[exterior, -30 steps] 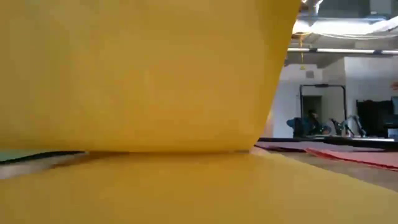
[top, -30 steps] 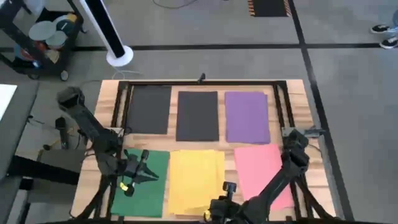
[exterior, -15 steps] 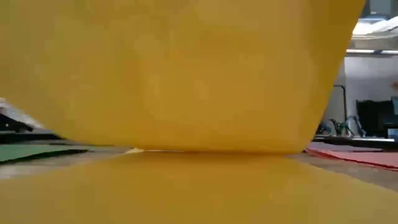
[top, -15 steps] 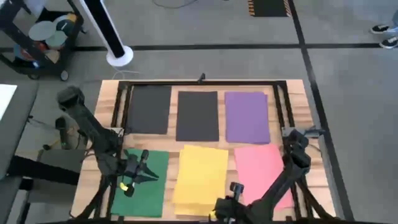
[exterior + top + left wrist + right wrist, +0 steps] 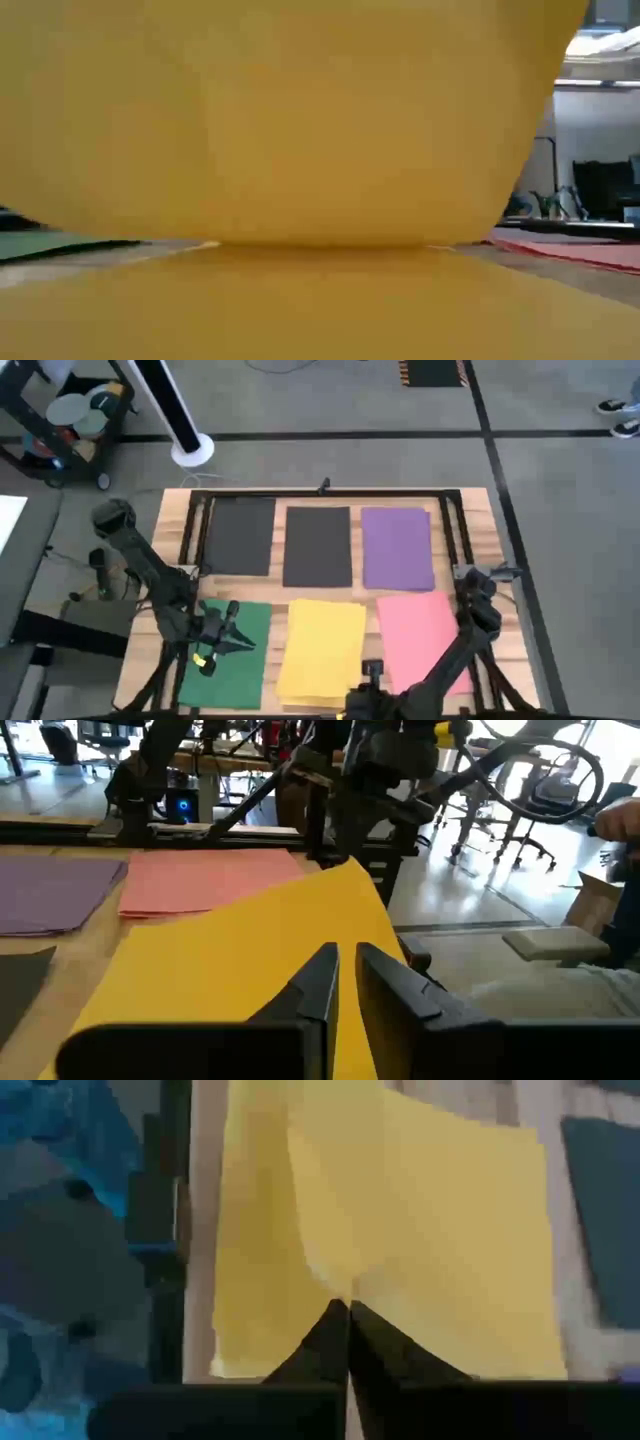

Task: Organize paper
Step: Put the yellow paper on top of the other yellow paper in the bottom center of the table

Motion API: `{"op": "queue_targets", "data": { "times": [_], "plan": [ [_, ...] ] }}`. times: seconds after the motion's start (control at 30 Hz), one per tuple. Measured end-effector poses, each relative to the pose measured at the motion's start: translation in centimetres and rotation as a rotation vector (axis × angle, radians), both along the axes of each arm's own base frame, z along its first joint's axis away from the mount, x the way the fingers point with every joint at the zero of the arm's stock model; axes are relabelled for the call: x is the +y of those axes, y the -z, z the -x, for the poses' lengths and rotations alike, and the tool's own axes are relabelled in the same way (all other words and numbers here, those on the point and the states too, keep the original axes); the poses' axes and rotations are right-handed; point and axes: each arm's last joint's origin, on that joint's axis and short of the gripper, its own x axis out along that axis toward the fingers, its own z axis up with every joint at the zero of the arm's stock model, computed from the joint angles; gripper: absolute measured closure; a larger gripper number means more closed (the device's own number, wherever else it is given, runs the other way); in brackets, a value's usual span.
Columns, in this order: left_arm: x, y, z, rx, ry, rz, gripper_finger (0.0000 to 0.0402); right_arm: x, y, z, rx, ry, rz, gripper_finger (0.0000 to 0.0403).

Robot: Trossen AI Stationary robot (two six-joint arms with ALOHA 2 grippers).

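Note:
The paper lies in two rows on the wooden table. The far row holds two dark grey sheets (image 5: 240, 535) (image 5: 318, 545) and a purple one (image 5: 397, 547). The near row holds green (image 5: 228, 660), a yellow stack (image 5: 322, 650) and pink (image 5: 415, 635). My right gripper (image 5: 366, 678) is at the yellow stack's near right corner, shut on a yellow sheet (image 5: 400, 1210). In the low view that sheet (image 5: 290, 110) bulges up off the yellow paper beneath it. My left gripper (image 5: 240, 637) hovers over the green sheet; its fingers (image 5: 347, 960) are nearly together and hold nothing. My right gripper pinches the top yellow sheet between its two fingers at its near edge (image 5: 345, 1292), close to the near right corner. The fingers slant down from the table's right side. The near part of the sheet is raised and curved, and its far part lies on the yellow stack.
A black metal frame (image 5: 320, 493) runs around the table top, with uprights at the left (image 5: 190, 560) and right (image 5: 462, 560). A cart with dishes (image 5: 70, 420) and a white pole base (image 5: 192, 450) stand on the floor beyond the far left corner.
My right gripper, still shut on the yellow sheet, has drawn it toward the table's right, then moved back slightly toward the near edge. The sheet jutted out to the left of the stack a second ago and now lies over it. The lifted bulge in the low view has shifted right.

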Motion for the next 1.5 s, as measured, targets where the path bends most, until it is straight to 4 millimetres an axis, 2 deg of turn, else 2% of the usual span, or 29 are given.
{"op": "queue_targets", "data": {
  "times": [0.3,0.83,1.2,1.5],
  "plan": [
    [0.0,0.0,0.0,0.000,0.000,-0.001,0.0366,-0.3,2.0,-0.4,0.050,-0.038,0.016,0.0403],
    [0.0,0.0,0.0,0.000,0.000,-0.001,0.0366,0.7,2.3,0.4,0.101,-0.008,-0.121,0.0401],
    [0.0,0.0,0.0,0.007,-0.003,0.020,0.0366,0.3,2.4,-0.1,0.133,0.031,-0.184,0.0326],
    [0.0,0.1,0.0,0.021,-0.006,0.030,0.0366,0.3,2.4,-0.1,0.156,0.031,-0.206,0.0293]
  ]
}}
